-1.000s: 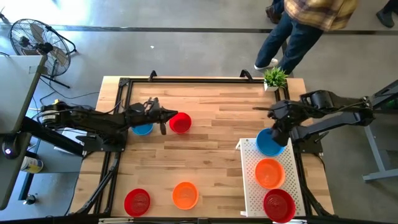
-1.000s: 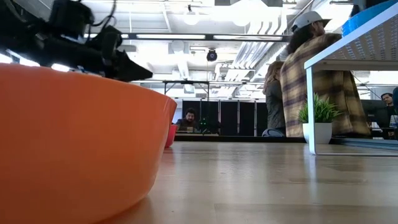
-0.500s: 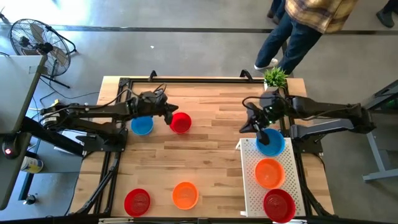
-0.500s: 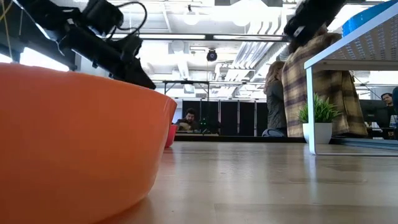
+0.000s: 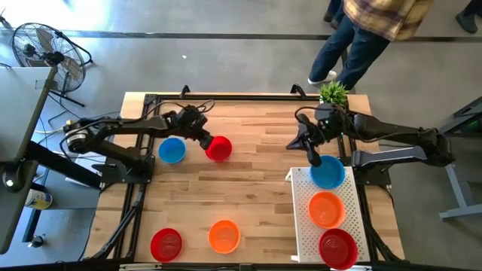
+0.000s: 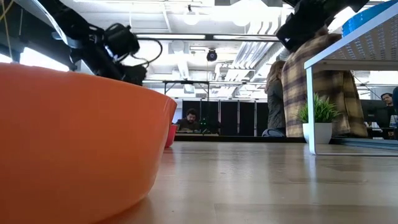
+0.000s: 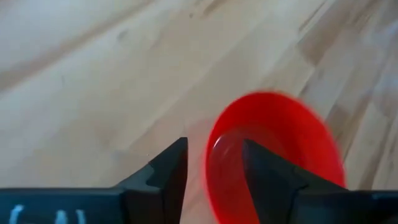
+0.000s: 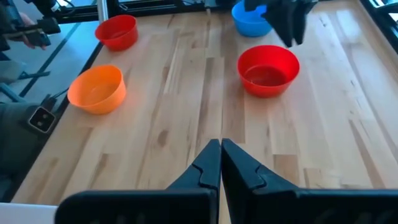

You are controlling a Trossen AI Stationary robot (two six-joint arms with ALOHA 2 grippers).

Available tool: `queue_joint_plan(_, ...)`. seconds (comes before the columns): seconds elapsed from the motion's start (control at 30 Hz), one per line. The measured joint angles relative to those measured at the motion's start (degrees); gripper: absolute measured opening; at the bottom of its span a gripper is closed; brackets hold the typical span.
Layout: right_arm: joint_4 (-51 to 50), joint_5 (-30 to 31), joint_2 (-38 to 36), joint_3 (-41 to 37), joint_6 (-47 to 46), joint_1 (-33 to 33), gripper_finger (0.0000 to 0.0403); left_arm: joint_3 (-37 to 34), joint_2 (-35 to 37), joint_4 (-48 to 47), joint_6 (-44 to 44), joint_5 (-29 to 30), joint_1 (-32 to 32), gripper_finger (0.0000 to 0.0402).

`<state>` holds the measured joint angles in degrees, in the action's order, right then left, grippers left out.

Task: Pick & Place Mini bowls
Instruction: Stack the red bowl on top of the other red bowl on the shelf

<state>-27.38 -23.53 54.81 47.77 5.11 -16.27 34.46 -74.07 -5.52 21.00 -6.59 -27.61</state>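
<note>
Taking the white tray at the table's right edge as the landmark, three mini bowls are sitting in it: a red one at the near end, an orange one in the middle and a blue one at the far end. Well to the tray's left, near the table's front edge, an orange bowl and a red bowl are waiting side by side.

Just beyond the tray's far left corner the right gripper is hanging above bare wood with its fingers pressed together and nothing between them.

Farther from the tray, toward the far left of the table, the left gripper is hovering at the rim of another red bowl. Its fingers are standing apart, one on each side of the near rim, not clamping it. A blue bowl is lying just beyond that, farther from the tray.

The risk here seems to lie in the rim pinch. The bowl is glossy and shallow, so if the fingers are closing too high on the lip, it may be squirting out or tipping as it lifts. A low approach could shove it across the wood instead.
</note>
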Motion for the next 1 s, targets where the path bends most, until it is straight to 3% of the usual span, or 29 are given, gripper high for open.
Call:
queue_joint_plan(0.3, 0.0, 0.0, 0.0, 0.0, 1.0, -1.1, 0.0002, 0.0, -5.1, -2.5, 0.0, -1.9, 0.2, 0.011)
queue_joint_plan(0.57, 0.0, 0.8, 0.0, 0.0, 1.2, -1.1, 0.0002, 0.0, -5.7, -1.6, -1.2, -1.6, 0.2, 0.0019)
queue_joint_plan(0.9, 0.2, 8.2, 0.0, 0.2, -5.8, -3.3, 0.0001, 6.8, -5.5, -1.9, -0.7, 7.2, 0.3, 0.0004)
queue_joint_plan(1.0, 0.3, 12.9, 0.0, 0.9, -10.4, -5.7, 0.0002, 10.4, -5.5, -2.0, 0.1, 10.9, 0.3, 0.0003)
